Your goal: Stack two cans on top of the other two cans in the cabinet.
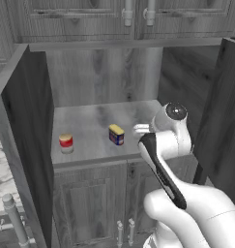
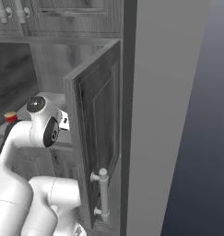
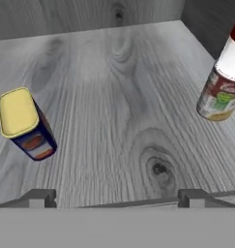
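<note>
Blue can (image 1: 116,134) upright mid shelf (image 1: 90,128), near front edge; pale can (image 1: 66,143) to its left, well apart. At right in hand view, a red-white can (image 3: 224,77) stacked on a yellowish-green one. Gripper (image 3: 116,198) wide open, holding nothing, over bare grey wood-grain. Cabinet (image 1: 32,97) doors open; marble counter (image 1: 2,179) at left.

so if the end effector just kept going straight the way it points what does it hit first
Probably the bare shelf floor: the open end effector aims between the blue can and the stacked cans, so neither seems in line, though depth is uncertain.

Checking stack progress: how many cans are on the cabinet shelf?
4. Pale red-topped can at left; blue can mid-shelf; red can stacked on the yellowish-green can, at the hand view's right. Others may be hidden.
</note>
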Available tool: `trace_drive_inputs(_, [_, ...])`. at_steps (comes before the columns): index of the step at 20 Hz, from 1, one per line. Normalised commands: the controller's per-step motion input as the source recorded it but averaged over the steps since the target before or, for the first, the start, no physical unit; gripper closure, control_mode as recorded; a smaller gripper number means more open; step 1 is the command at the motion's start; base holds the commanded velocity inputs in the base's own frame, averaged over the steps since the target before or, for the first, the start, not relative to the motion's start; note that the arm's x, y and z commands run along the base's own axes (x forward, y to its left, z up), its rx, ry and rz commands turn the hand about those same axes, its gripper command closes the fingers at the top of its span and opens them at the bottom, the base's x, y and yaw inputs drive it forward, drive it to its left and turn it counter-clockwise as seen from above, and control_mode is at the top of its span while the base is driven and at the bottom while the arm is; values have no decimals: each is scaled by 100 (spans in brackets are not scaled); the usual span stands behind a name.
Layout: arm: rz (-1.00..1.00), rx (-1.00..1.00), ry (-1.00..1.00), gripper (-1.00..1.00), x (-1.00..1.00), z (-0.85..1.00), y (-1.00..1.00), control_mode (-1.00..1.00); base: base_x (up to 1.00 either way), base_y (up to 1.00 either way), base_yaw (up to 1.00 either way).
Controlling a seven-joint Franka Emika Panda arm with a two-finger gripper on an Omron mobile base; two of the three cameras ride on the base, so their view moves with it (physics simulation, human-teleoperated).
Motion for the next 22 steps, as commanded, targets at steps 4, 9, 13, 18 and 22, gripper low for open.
trace_drive_inputs(4, [15, 12, 3, -100, -13, 9, 36, -100, 0, 0, 0])
trace_drive_inputs(9, [17, 8, 0, -100, -4, 1, 33, -100, 0, 0, 0])
trace_drive_inputs(13, [17, 1, 0, -100, 8, 0, 27, -100, 0, 0, 0])
trace_drive_inputs(18, [12, -1, 0, -100, 24, 0, 17, -100, 0, 0, 0])
trace_drive_inputs(22, [6, -5, 0, -100, 21, 0, 19, -100, 0, 0, 0])
